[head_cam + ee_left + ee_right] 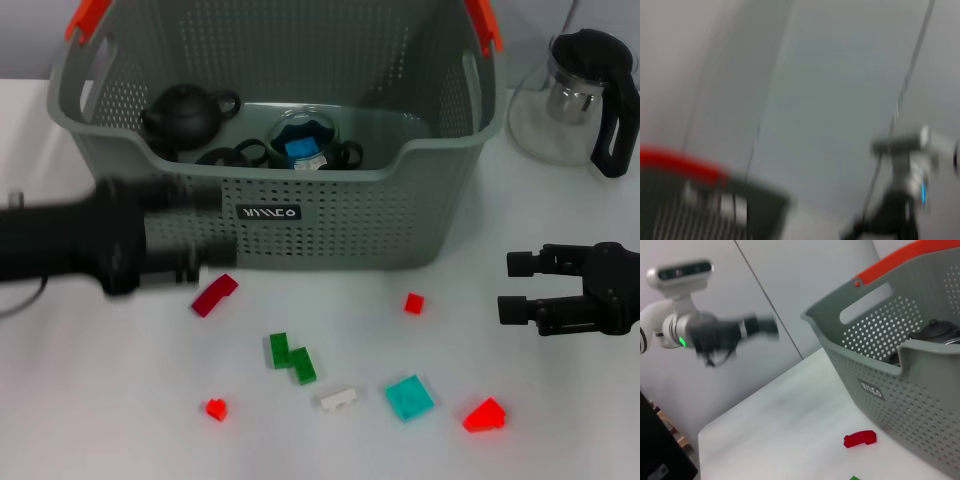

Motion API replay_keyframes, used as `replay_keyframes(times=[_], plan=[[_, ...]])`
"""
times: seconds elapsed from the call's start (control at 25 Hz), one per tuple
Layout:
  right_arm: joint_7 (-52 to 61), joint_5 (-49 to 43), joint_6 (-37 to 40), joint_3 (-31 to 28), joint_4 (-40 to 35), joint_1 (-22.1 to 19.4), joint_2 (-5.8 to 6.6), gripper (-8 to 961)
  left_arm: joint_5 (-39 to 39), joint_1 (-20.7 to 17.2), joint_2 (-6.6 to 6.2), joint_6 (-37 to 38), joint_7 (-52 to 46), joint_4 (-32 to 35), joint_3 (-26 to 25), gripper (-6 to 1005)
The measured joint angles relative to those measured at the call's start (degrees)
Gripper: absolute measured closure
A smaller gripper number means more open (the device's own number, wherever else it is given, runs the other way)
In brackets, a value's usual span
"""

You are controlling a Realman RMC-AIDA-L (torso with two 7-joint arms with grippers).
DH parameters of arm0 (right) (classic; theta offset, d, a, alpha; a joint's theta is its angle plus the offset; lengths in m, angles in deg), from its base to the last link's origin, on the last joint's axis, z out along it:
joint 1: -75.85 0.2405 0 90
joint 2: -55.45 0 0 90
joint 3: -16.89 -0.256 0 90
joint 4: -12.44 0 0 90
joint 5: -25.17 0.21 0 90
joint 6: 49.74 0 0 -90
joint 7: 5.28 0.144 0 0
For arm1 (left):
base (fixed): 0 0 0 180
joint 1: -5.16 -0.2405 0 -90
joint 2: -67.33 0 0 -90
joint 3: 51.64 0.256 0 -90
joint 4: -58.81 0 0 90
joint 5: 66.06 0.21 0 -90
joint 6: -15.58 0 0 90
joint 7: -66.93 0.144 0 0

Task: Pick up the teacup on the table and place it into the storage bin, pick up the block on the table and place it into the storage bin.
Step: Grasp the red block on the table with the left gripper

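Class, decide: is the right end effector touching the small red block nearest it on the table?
Apart. The head view shows bare table between the right end effector and the small red block.

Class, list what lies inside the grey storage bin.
Inside the storage bin: a black teapot, dark cups, a glass bowl holding a blue block. The front wall hides the floor.

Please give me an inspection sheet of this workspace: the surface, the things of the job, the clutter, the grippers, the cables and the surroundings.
Surface: white table, blocks scattered on it.
Job's things: storage bin holds a black teapot, dark cups and a glass bowl with a blue piece. Loose blocks: dark red block, green block, white block, teal block, three small red ones.
Clutter: glass teapot right of the bin.
Grippers: left gripper blurred before the bin front; right gripper open, empty, above the table.
Cables: thin lines on the wall, left wrist view.
Surroundings: grey wall.
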Motion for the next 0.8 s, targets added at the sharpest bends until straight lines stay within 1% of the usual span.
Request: replay_keyframes(times=[0.08,0.2,0.4,0.52,0.64,0.8], plan=[[-1.3,0.1,0.0,0.0,0.3,-0.2,0.01,39,5.2,-0.6,0.46,-0.1,3.3,0.5,0.3,335],[-6.4,1.0,0.7,-0.3,2.0,-1.0,-0.02,39,9.8,-1.2,1.24,-1.2,7.5,0.3,0.6,339],[-18.3,2.3,1.0,-3.7,7.4,-2.6,-0.18,39,12.8,-2.4,2.38,-5.2,11.8,0.3,1.6,348],[-24.0,2.4,1.2,-5.9,8.7,-3.9,-0.76,39,13.7,-3.6,2.7,-7.0,15.1,0.3,2.6,353],[-24.9,2.5,1.3,-7.1,8.3,-4.5,-1.21,39,15.2,-4.7,2.99,-7.1,17.9,0.1,2.6,358],[-24.5,2.5,1.3,-7.6,8.3,-4.4,-1.16,38,17.7,-6.2,3.81,-7.6,18.8,-0.3,2.6,364]])
